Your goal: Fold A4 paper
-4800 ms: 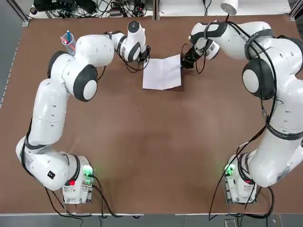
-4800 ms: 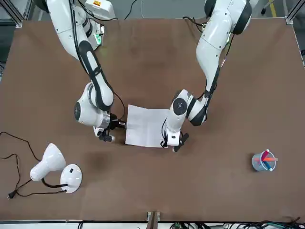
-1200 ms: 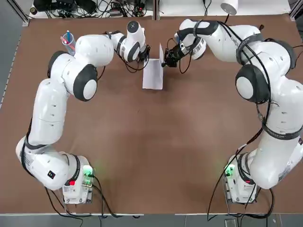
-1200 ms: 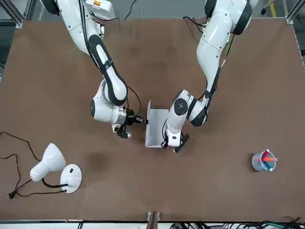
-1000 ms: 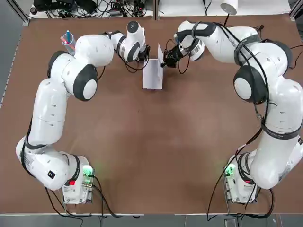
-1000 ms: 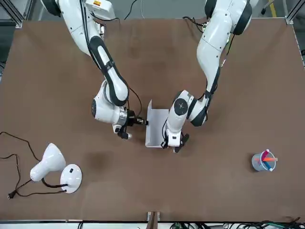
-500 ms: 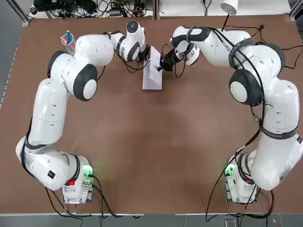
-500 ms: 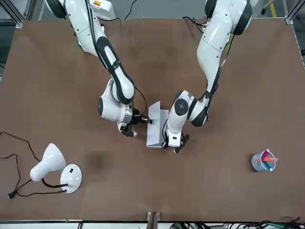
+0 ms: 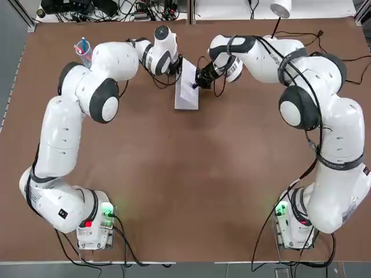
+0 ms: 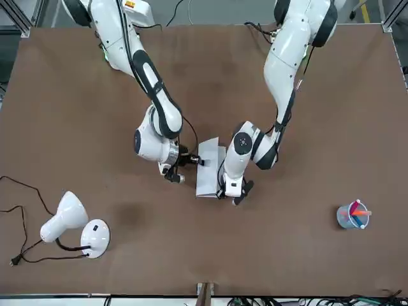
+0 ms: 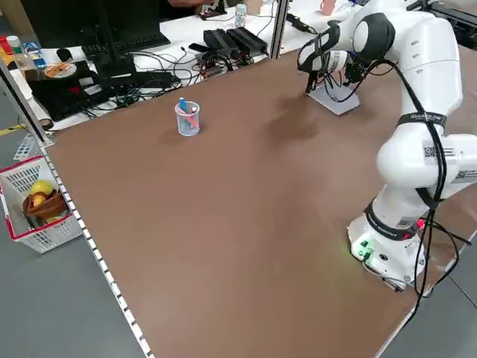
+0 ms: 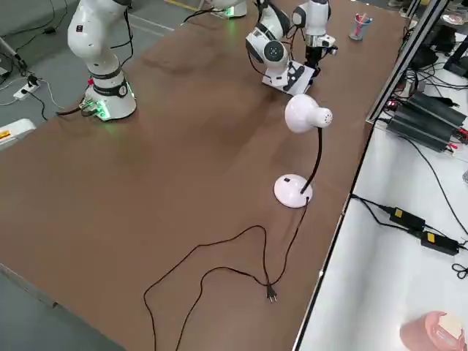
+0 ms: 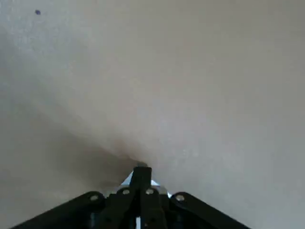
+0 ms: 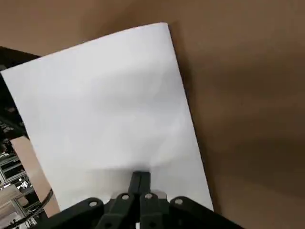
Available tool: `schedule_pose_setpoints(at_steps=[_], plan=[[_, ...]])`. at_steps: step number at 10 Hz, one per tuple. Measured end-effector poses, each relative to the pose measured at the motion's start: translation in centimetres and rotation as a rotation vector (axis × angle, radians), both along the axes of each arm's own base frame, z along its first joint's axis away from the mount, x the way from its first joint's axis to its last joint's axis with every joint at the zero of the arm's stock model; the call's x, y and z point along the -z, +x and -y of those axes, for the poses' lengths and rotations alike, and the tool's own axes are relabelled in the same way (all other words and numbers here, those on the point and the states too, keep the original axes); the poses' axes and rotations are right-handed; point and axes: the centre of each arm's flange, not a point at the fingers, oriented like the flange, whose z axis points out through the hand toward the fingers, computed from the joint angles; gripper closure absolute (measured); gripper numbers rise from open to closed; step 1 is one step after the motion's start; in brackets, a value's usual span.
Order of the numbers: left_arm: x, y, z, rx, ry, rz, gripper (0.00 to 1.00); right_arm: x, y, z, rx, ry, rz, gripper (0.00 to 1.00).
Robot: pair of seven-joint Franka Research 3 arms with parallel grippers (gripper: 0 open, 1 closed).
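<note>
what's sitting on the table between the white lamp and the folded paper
Nothing: in the front view, bare brown table runs from the lamp to the A4 paper, with only the right gripper at the sheet's edge.

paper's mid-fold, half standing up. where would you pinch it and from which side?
Pinch the raised free edge of the A4 paper, coming in from the robot's right, roughly level with the table. That flap stands clear of the surface, so fingers fit on both faces; the rest lies flat. The right gripper is already shut on that edge, while the left gripper holds the opposite side down.
</note>
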Motion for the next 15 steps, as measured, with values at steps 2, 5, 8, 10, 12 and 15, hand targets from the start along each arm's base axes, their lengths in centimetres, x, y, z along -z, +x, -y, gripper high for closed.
schedule_pose_setpoints(at_steps=[2, 5, 8, 10, 12, 15], plan=[[-0.2, 2.0, -3.0, 0.037, 0.035, -0.01, 0.99, 0.5, -0.3, -0.6, -0.01, -0.003, -0.002, 0.99], [-1.4, 2.9, -3.8, 0.051, 0.046, -0.03, 0.99, 1.0, -0.9, -1.4, -0.017, -0.012, 0.003, 0.99], [-3.8, 3.5, -3.6, 0.049, 0.061, -0.055, 0.99, 1.9, -1.0, -1.5, -0.024, -0.026, 0.017, 0.99], [-5.6, 4.1, -4.8, 0.049, 0.077, -0.074, 0.99, 2.3, -1.1, -1.6, -0.027, -0.034, 0.028, 0.99], [-7.4, 4.7, -6.2, 0.044, 0.078, -0.088, 0.99, 2.4, -1.0, -1.4, -0.049, -0.038, 0.057, 0.99], [-9.1, 5.9, -8.9, 0.025, 0.066, -0.108, 0.99, 2.5, -0.9, -1.2, -0.06, -0.04, 0.069, 0.99]])
